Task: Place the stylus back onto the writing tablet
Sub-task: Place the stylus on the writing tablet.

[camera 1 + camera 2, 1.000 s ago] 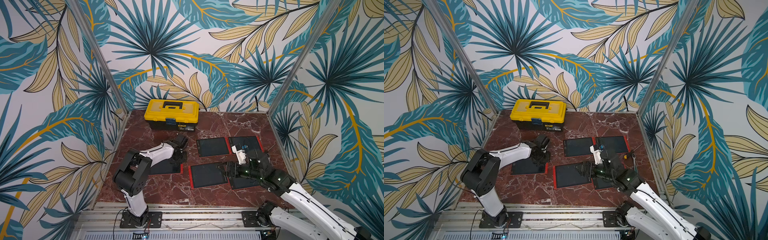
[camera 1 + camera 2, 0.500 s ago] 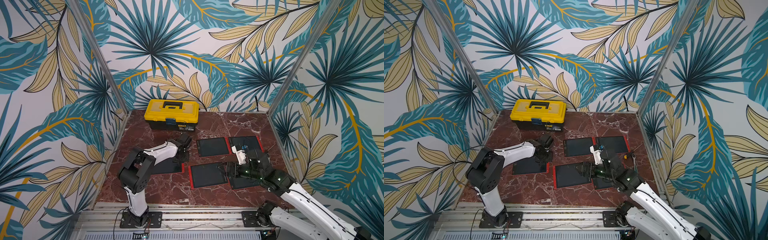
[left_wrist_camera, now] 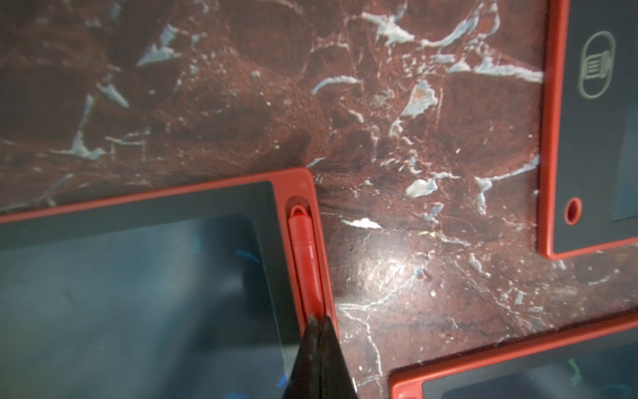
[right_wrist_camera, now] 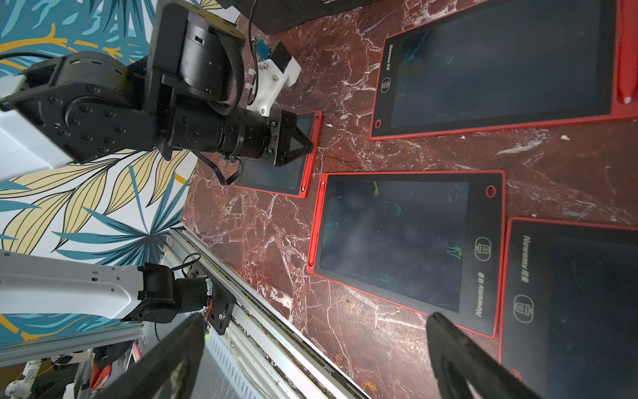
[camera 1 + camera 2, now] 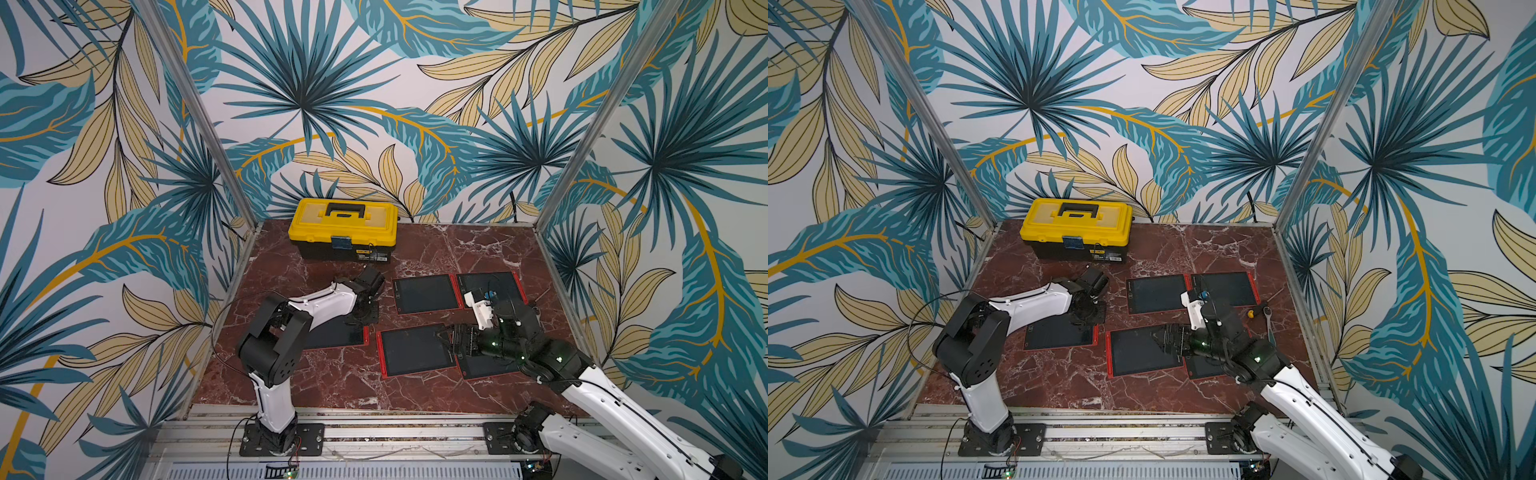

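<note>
Item: red stylus (image 3: 305, 255), lying lengthwise in the edge slot of the writing tablet (image 3: 138, 197), cap end at the tablet's corner, tablet flat on the marble tabletop (image 3: 207, 103) towards its left edge. Left gripper (image 3: 319, 319): jaws pressed together with nothing between them, tips resting on the stylus's nearer end. Right gripper (image 4: 312, 321): jaws spread wide, empty, hovering low over the near right part of the tabletop. Step in hand, by judgement: final seating of the stylus, task close to done. Handling note: press straight down, tips centred on the barrel, no sideways drag that could lever the pen out or skid the tablet; check for a flush fit along the whole slot, then lift vertically. Containers: yellow toolbox (image 5: 343, 226) at the far edge, nearer the far left corner, lid down and latch shut, contents hidden. Slots of 2 neighbouring tablets, middle tablet (image 4: 483, 214) and far tablet (image 4: 386, 62), each apparently with a red stylus in place; slots of the remaining 2 tablets not clear enough to judge.
</note>
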Controlling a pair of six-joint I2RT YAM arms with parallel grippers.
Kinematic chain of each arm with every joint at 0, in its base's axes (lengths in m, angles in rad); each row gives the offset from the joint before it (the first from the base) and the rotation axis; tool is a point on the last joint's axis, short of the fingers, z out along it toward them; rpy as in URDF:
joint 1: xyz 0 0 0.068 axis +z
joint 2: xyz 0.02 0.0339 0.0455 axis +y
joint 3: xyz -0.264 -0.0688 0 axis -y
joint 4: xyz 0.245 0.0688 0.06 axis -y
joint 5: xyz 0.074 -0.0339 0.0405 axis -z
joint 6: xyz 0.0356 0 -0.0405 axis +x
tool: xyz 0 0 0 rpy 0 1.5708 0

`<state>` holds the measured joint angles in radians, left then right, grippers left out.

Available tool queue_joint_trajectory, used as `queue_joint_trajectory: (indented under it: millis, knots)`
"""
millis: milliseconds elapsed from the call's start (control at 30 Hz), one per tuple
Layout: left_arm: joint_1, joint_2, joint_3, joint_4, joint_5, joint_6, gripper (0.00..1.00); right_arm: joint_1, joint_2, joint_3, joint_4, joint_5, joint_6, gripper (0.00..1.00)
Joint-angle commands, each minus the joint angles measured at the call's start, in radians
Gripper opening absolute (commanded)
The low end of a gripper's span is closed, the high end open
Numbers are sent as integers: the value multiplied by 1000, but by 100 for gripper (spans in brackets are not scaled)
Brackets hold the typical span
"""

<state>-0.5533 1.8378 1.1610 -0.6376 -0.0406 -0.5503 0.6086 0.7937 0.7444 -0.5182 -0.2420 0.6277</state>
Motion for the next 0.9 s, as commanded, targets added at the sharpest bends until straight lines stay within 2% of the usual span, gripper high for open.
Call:
queue_joint_trajectory:
  millis: [0,567,867]
  knots:
    - [-5,91,-44,-48,4,-8,0,4,-17,2,-40,49,-4,99]
    - [4,-14,4,-48,22,-25,0,4,-13,72,-81,80,-31,100]
    - [24,-92,2,-52,41,-17,0,4,-14,83,-55,109,1,99]
